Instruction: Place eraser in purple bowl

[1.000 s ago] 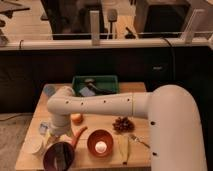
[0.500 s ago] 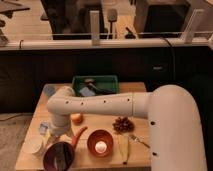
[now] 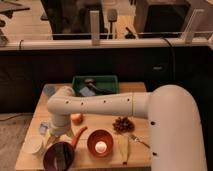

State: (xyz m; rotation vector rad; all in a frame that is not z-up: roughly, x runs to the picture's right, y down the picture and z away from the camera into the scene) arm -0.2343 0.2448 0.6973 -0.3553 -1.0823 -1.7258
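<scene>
The purple bowl (image 3: 50, 161) sits at the table's front left, with a greyish patch inside it. I cannot tell whether that patch is the eraser or the bowl's shine, and no dark oblong block shows plainly anywhere else. My white arm reaches in from the right, bends at the left and comes down to the gripper (image 3: 53, 136). The gripper hangs just above the bowl's far left rim. It stands open, and I see nothing held in it.
The purple bowl's red handle lies just right of the gripper, with a round orange fruit (image 3: 76, 118) behind it. The orange bowl (image 3: 100, 143) holds a white ball. A white cup (image 3: 32, 146) stands at the left, a brown cluster (image 3: 122, 124) at the right, and a green tray (image 3: 95, 80) at the back.
</scene>
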